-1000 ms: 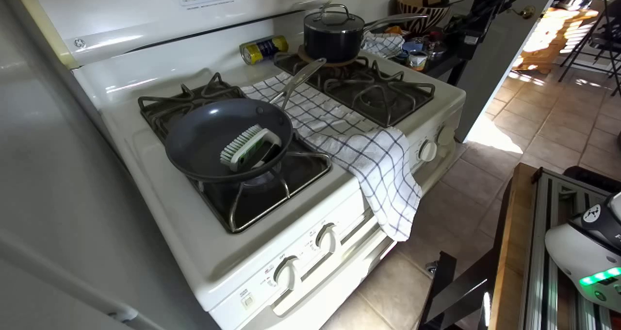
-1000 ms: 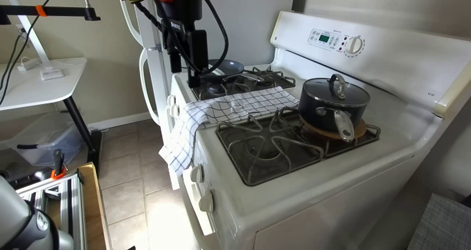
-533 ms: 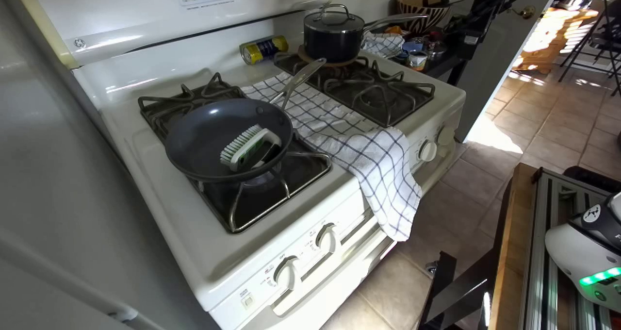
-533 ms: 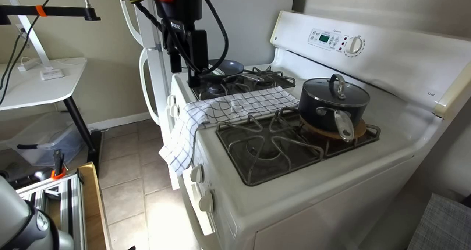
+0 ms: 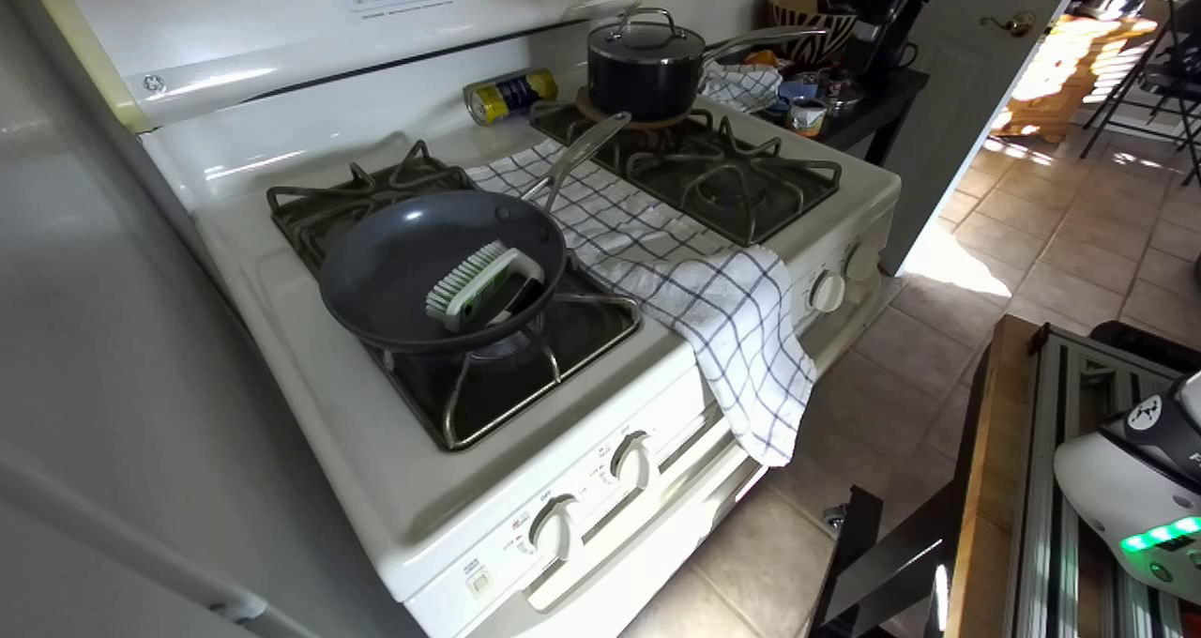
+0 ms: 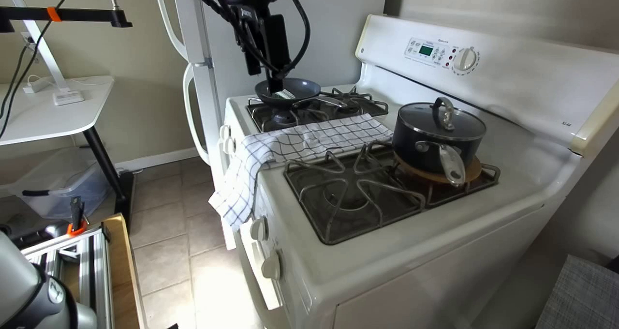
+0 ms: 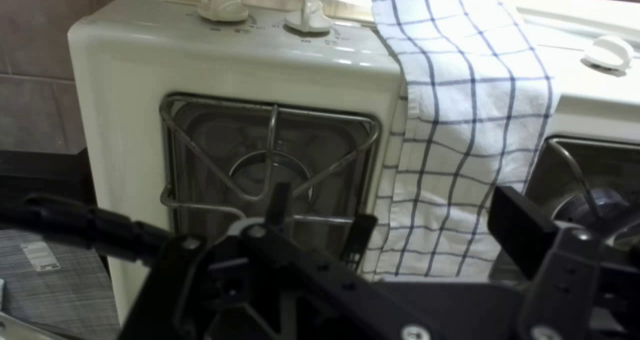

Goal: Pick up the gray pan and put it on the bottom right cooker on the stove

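Observation:
The gray pan (image 5: 394, 253) rests on the left burners of the white stove (image 5: 328, 394), its light handle pointing toward the cloth; it also shows in an exterior view (image 6: 304, 87). A white-green brush (image 5: 477, 286) lies in it. The bottom right cooker (image 6: 346, 198), with its black grate, has nothing on it; it also shows in the wrist view (image 7: 270, 155). My gripper (image 6: 265, 75) is open and empty, partly in front of the pan in that view. In the wrist view its fingers (image 7: 425, 225) stand wide apart with the cloth seen between them. The pan is out of view or hidden there.
A checkered cloth (image 5: 647, 235) lies between the burner pairs and hangs over the front edge. A black lidded pot (image 6: 435, 140) stands on the back right burner. A yellow can (image 5: 511, 96) lies behind the cloth. The back panel (image 6: 508, 67) rises behind the burners.
In an exterior view, my gripper has moved up and right, uncovering more of the pan. A dark part of the arm has moved up in the other. The pan has not moved.

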You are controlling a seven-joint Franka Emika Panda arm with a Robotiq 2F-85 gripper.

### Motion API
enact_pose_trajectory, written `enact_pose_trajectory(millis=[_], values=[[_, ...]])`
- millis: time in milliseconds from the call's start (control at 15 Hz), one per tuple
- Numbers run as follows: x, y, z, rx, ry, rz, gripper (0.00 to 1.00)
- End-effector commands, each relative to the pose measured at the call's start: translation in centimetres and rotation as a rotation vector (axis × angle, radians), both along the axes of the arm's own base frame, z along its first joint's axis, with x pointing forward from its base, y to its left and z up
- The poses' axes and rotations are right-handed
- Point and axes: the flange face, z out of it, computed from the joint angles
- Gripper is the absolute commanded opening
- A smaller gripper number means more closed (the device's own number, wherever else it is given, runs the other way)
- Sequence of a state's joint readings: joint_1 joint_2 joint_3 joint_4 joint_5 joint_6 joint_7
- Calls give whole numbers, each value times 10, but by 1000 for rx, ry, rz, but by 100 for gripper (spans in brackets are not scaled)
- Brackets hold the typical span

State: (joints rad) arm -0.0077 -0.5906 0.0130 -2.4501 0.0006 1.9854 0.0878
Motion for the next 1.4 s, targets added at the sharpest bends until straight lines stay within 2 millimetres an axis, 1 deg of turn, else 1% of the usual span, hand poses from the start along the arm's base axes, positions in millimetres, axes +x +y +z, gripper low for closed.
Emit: enact_pose_trajectory(millis=[0,133,267,333,400,467,533,733,933,1000,1067,1133,1267,1333], values=[[22,18,13,46,-49,-54,100],[33,37,19,73,-71,-76,100],[48,63,21,114,-75,-116,100],[53,76,22,131,-50,-126,100],[36,55,23,90,-75,-86,100],[40,62,23,90,-72,-81,100],[41,63,21,89,-69,-80,100],[41,56,23,93,-73,-89,100],[41,56,24,93,-74,-89,100],[48,64,17,41,-31,-175,100],[53,68,12,6,-28,-229,100],[58,77,6,2,-12,-276,100],[67,98,-7,-24,22,-359,100],[72,112,-16,-21,54,-389,100]])
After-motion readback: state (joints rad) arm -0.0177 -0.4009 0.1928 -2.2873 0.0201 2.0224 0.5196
